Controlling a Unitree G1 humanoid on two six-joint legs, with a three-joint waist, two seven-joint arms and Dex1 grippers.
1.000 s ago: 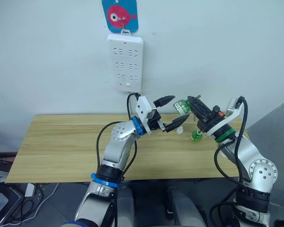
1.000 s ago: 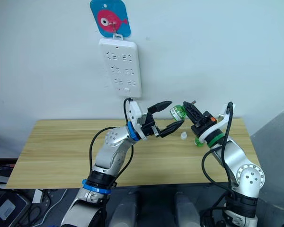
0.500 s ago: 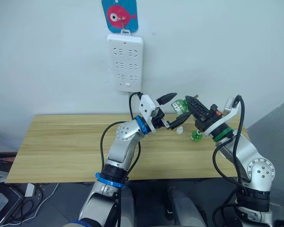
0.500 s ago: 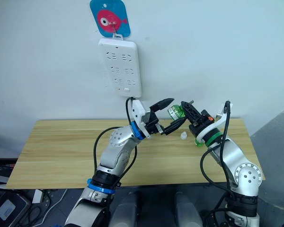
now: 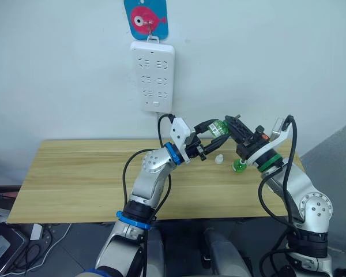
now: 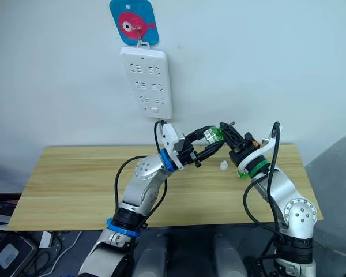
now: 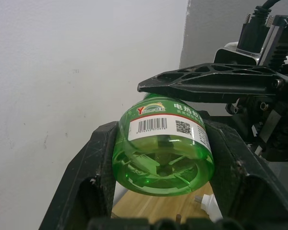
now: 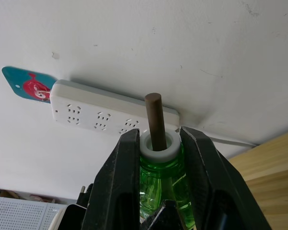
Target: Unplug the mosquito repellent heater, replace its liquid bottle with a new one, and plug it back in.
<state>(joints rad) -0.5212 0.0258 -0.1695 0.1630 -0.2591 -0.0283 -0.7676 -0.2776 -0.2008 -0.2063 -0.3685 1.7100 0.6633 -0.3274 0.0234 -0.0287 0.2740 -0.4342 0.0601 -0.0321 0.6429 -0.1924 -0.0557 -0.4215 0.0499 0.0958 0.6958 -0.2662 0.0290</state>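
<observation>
Now bottle [image 7: 164, 146] between both end effectors

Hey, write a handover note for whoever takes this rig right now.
Left hand: shut on the base of the clear green plastic liquid bottle, held in the air above the wooden table.
Right hand: shut on the same bottle's white neck.
White wall power strip: nothing plugged in, so unplugging looks done.
Small white cap and another green item lie on the table.
Left: finish the bottle swap, plug back in.
</observation>
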